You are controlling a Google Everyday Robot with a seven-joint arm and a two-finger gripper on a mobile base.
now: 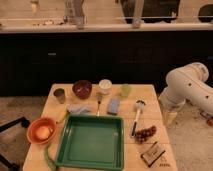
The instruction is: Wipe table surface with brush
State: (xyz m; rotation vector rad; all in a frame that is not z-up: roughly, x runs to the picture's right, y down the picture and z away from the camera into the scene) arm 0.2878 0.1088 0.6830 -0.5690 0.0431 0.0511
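Brush [137, 116] lies on table surface [150, 95]; gripper [169, 118] hangs nearby, apart.

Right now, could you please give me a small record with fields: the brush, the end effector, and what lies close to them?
brush: lying flat on the table surface, right of the green tray, round head toward the far side
end effector: off the table's right edge, under the white arm, apart from the brush
left of brush head: blue sponge
task state: brush not yet picked up
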